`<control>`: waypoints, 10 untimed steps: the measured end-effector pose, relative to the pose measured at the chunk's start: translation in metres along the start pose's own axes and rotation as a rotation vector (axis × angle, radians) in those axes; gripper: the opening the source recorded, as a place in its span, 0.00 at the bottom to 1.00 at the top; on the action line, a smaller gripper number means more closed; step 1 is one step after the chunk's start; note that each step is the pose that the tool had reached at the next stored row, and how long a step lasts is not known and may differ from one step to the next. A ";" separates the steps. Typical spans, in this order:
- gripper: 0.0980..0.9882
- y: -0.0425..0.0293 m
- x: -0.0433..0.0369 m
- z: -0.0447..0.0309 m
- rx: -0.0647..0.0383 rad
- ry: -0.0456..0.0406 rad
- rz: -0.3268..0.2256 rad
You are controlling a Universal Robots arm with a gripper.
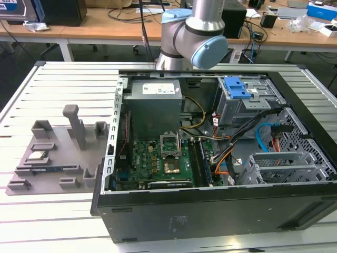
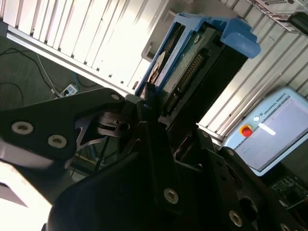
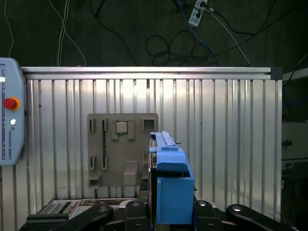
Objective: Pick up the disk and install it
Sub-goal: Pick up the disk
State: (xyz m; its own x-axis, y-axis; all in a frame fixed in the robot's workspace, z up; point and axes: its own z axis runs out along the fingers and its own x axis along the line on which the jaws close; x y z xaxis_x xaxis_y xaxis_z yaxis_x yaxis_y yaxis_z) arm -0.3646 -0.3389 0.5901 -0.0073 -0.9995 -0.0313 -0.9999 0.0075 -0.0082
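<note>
Disk [image 3: 172, 185] in the hand [image 3: 167, 212], above table [image 3: 231, 120]

The arm [image 1: 185, 32] is made of round silver-grey metal tubes; its joints are thick cylinders closed by smooth, pale blue round caps [image 1: 209, 51]; the tool [image 3: 174, 211] is matte black; in the second wrist view it is built of flat link plates [image 2: 67, 120] with rounded corners, hinged one to another; small silver screw heads [image 2: 22, 127] sit sunk in the plates; a glossy black rounded housing [image 2: 110, 195] lies behind the links.
</note>
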 end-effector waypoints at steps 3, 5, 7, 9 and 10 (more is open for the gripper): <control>0.30 -0.0005 0.0002 0.0050 0.000 0.0001 0.000; 0.30 -0.0008 0.0003 0.0093 0.000 0.0004 0.000; 0.30 -0.0008 0.0004 0.0137 0.000 0.0003 0.000; 0.30 -0.0007 0.0006 0.0200 0.000 0.0003 0.000; 0.30 -0.0007 0.0007 0.0227 0.000 0.0003 0.000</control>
State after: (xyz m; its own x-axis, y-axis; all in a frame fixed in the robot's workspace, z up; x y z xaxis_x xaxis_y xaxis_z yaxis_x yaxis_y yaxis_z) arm -0.3636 -0.3389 0.5674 -0.0072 -0.9995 -0.0310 -0.9999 0.0075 -0.0083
